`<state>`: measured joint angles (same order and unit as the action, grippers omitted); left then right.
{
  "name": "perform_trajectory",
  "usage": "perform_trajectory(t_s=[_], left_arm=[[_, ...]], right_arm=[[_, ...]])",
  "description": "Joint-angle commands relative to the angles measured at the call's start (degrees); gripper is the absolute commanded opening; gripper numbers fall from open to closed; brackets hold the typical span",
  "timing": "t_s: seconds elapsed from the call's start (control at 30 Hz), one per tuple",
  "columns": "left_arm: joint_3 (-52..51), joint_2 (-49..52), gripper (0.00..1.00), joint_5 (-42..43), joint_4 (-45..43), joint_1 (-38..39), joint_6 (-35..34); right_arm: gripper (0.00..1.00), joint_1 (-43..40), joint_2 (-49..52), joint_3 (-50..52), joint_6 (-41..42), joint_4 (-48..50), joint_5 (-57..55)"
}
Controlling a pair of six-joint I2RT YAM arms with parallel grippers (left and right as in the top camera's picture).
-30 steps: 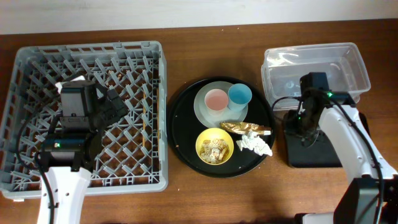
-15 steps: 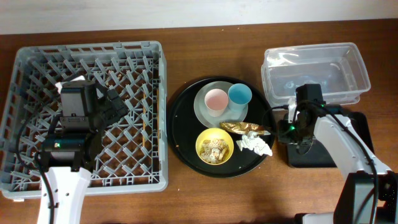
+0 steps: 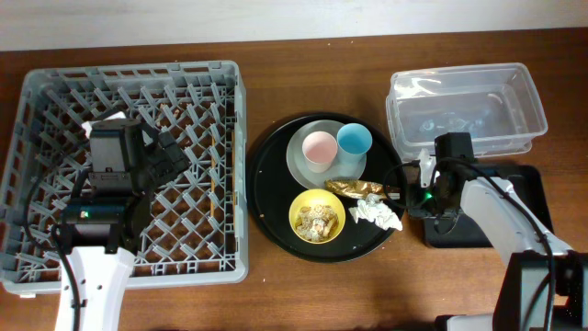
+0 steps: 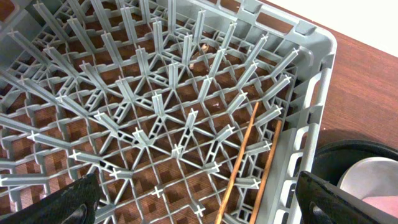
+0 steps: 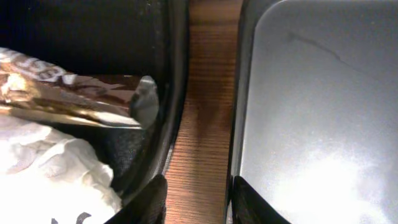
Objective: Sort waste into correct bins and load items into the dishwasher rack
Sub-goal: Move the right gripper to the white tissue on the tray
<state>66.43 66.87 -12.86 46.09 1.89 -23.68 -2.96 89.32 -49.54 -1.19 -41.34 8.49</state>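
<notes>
The right arm (image 3: 501, 210) hides much of the black tray (image 3: 452, 235); the foil wrapper (image 5: 62, 96) runs off-frame.

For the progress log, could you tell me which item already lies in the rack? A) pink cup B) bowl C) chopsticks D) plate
C: the chopsticks lie inside the rack by its right wall, while the pink cup, bowl and plate sit on the round tray.

L end effector (image 4: 202, 202) wide; R (image 5: 196, 200) part-open.
</notes>
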Motion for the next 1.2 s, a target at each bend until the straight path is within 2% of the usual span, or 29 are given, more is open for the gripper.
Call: perform_trajectory(t_s=[0.0, 0.4, 0.8, 0.9, 1.03, 1.17], left_arm=[[0.4, 0.0, 0.99, 0.2, 0.0, -0.2, -0.7], [0.4, 0.0, 0.99, 0.2, 0.0, -0.2, -0.7], [0.4, 0.0, 0.99, 0.2, 0.0, -0.2, -0.7], [0.4, 0.0, 0.99, 0.2, 0.0, -0.2, -0.7], [0.4, 0.0, 0.99, 0.2, 0.0, -0.2, -0.7], [0.4, 0.0, 0.99, 0.2, 0.0, -0.2, -0.7]], right_arm=[[0.38, -0.1, 0.1, 0.5, -3.1, 0.2, 6.2], [0.38, -0.1, 0.1, 0.3, -3.1, 0.2, 6.6], [0.39, -0.1, 0.0, -5.0, -3.1, -5.0, 7.5], [0.40, -0.1, 0.0, -8.9, -2.8, -7.9, 7.4], [0.42, 0.0, 0.0, -19.5, -1.4, -21.1, 7.6], [0.43, 2.4, 0.0, -20.7, -1.3, -26.1, 10.6]])
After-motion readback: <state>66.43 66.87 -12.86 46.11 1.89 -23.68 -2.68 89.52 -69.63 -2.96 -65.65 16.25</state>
